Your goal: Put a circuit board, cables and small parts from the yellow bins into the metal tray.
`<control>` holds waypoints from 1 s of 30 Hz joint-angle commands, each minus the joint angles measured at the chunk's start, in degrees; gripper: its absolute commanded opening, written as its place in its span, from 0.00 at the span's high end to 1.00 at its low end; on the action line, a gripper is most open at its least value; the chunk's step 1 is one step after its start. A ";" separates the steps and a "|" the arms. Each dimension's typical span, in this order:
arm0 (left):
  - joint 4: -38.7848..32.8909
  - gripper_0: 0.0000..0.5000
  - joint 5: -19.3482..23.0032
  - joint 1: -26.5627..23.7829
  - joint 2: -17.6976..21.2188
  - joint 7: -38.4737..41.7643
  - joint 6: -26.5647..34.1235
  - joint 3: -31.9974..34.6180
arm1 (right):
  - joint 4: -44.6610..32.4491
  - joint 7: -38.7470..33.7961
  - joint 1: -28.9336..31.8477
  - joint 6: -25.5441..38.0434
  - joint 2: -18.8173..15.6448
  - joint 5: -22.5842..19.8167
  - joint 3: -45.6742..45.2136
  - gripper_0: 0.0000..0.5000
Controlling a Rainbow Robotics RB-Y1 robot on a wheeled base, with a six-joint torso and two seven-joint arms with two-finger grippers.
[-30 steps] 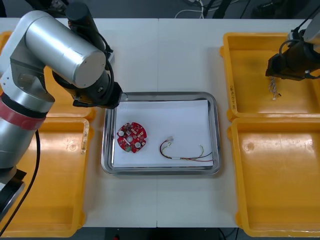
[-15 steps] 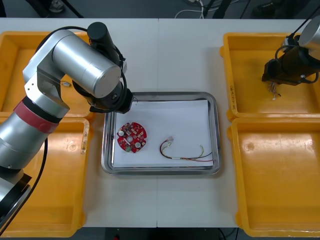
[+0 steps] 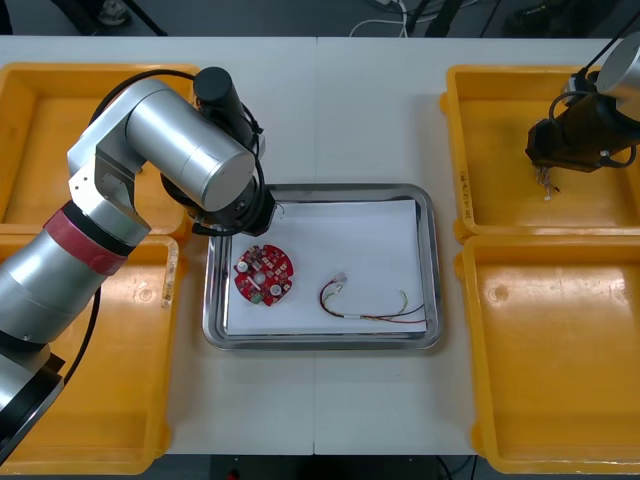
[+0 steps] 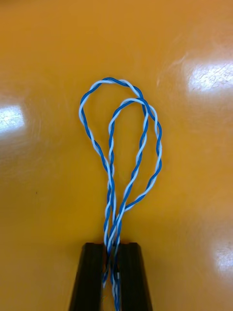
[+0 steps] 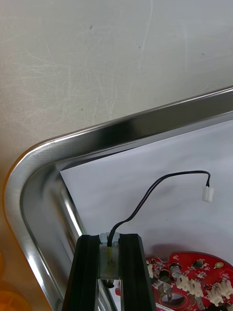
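- Your left gripper [image 5: 109, 239], clenched on the white plug [image 5: 108, 243] of a thin black cable [image 5: 154, 192], hangs over the far-left corner of the shiny metal tray [image 3: 432, 262]. A second ago that arm stood farther left, short of the tray's rim.
- The black cable's free end curls out over the tray's white lining [image 3: 350, 235], near the round red circuit board [image 3: 264, 274].
- The board and the red and yellow cable [image 3: 372, 306] lie in the tray exactly where they lay a second ago.
- Your right gripper [image 4: 111, 249] pinches a looped, twisted blue and white cable [image 4: 121, 146] over the far yellow plastic bin [image 3: 500, 110] on the right. It is almost where it was before.
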 commanded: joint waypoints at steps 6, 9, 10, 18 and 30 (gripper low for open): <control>-0.34 0.02 -0.33 -2.73 -1.21 5.42 -0.86 -0.68 | 0.05 1.55 -1.01 -2.14 0.33 0.02 0.83 1.00; -0.42 0.00 -0.50 -2.73 -1.21 5.59 -0.94 -0.68 | 0.05 1.81 -1.01 -2.14 0.33 -0.06 0.83 1.00; -0.34 0.00 -0.50 -2.64 -1.29 5.68 -0.94 -0.68 | 0.05 1.81 -1.01 -2.14 0.33 -0.24 0.83 1.00; -0.34 0.00 -0.50 -2.73 -1.21 6.21 -1.03 -0.68 | -2.06 1.37 -1.01 -0.83 0.15 -1.47 0.83 1.00; -2.80 0.00 1.25 -2.99 0.11 4.89 2.40 3.27 | -18.05 0.67 -1.01 18.07 -0.02 3.45 0.65 1.00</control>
